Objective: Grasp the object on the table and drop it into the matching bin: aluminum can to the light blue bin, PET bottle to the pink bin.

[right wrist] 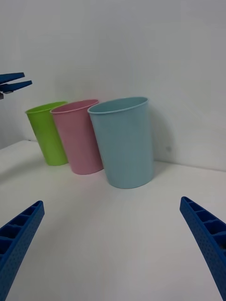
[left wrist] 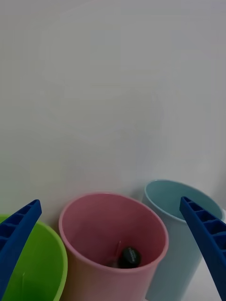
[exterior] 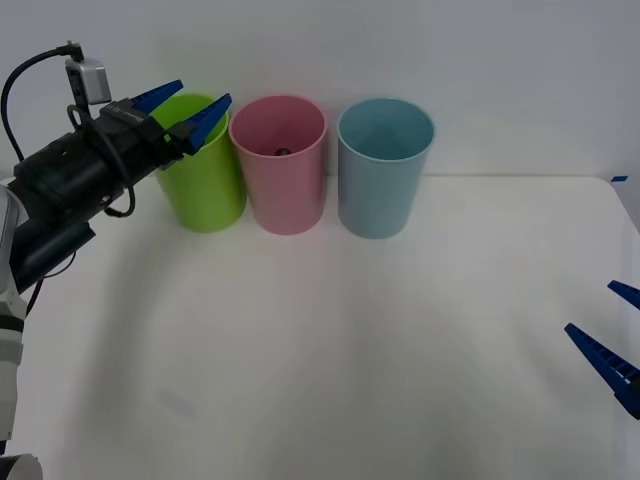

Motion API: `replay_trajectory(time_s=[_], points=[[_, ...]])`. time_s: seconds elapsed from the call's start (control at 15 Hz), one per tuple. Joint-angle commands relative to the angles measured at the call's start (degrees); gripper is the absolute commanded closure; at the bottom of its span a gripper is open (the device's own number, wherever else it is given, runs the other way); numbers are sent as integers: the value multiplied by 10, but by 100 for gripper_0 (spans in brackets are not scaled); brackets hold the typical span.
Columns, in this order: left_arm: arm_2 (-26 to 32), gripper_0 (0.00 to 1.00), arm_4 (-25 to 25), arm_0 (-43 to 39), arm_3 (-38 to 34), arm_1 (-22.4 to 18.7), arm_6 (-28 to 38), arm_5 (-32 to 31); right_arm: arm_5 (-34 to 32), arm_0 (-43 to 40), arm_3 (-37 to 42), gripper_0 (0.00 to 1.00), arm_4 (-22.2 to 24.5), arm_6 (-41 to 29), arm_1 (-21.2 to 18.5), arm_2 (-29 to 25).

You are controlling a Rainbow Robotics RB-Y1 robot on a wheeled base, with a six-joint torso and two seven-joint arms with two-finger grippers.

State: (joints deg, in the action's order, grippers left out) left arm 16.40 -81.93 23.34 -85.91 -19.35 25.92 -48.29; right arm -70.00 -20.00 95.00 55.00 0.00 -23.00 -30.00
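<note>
Already the PET bottle point(left wrist: 128, 257) lies inside the pink bin point(exterior: 280, 165), below the spread, empty left claw point(exterior: 190, 112), right claw point(exterior: 612, 345) open and idle

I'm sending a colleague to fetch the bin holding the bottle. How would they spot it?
On the white table, three tall bins stand in a row by the far wall. Take the middle one, the pink bin, between a lime green bin and a light blue bin; a black-capped bottle lies inside.

A plain white wall point(exterior: 480, 50) is rising right behind my white counter point(exterior: 400, 350). Soft, even light is falling across both, casting faint shadows.
</note>
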Motion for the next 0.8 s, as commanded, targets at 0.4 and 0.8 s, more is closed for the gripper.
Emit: replay_trajectory(time_s=[0.4, 0.8], points=[[103, 0, 60, -164, -97, -19, -23, -127, 0, 0, 0, 0, 0, 0, 0, 0], [159, 0, 121, -291, -145, -25, -104, -185, 0, 0, 0, 0, 0, 0, 0, 0]])
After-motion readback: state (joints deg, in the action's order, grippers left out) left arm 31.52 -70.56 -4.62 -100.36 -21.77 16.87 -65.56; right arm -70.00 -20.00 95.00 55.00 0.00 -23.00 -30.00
